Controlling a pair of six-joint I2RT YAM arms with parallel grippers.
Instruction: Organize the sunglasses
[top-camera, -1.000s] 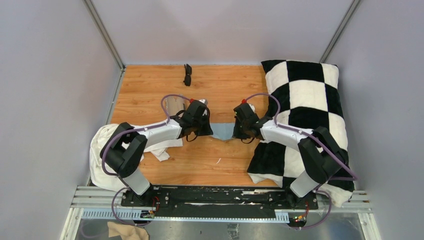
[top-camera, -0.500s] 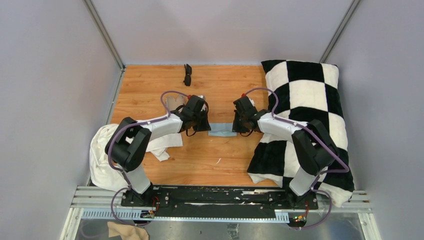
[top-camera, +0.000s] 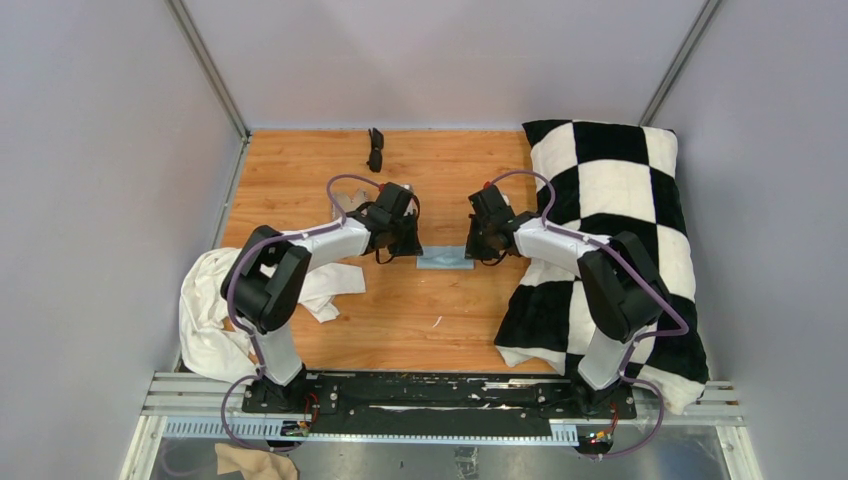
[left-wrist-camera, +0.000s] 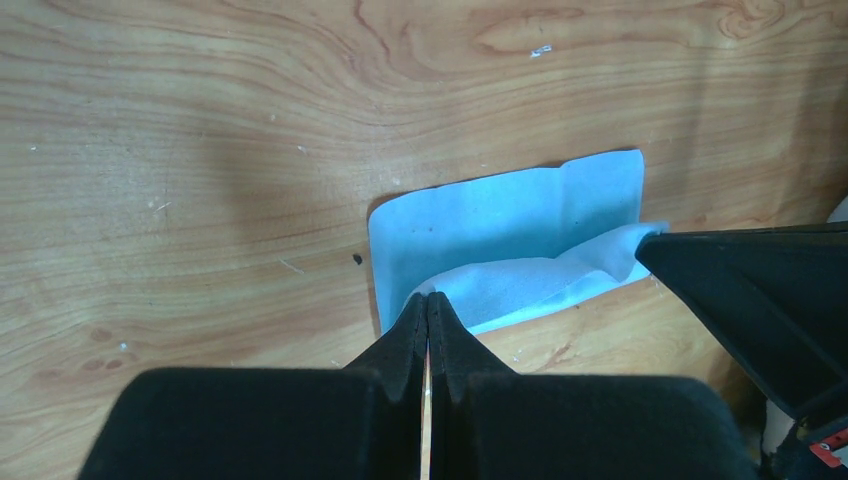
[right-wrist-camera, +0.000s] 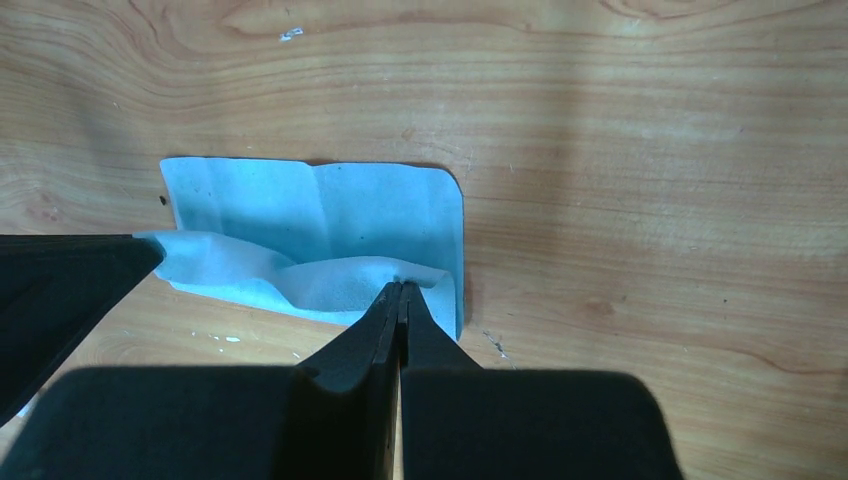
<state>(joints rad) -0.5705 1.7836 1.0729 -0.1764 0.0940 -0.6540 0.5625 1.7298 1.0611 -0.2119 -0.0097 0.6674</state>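
We find the wooden tabletop (top-camera: 300, 170) open around the small black folded sunglasses (top-camera: 375, 149) at the far edge. The black-and-white checkered pillow (top-camera: 610, 200) blocks the right side; the crumpled white cloth (top-camera: 210, 310) fills the near-left corner. Mid-table, the left gripper (top-camera: 415, 252) and right gripper (top-camera: 470, 250), both pinching the light-blue square cloth (top-camera: 445, 262), bar the way across.

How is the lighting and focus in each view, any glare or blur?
Top external: even, soft light, no glare; the sunglasses are small but crisp. Left wrist: the blue cloth is sharp, a faint shadow darkens the wood beside it. Right wrist: cloth sharp, soft shadow bands on the wood.
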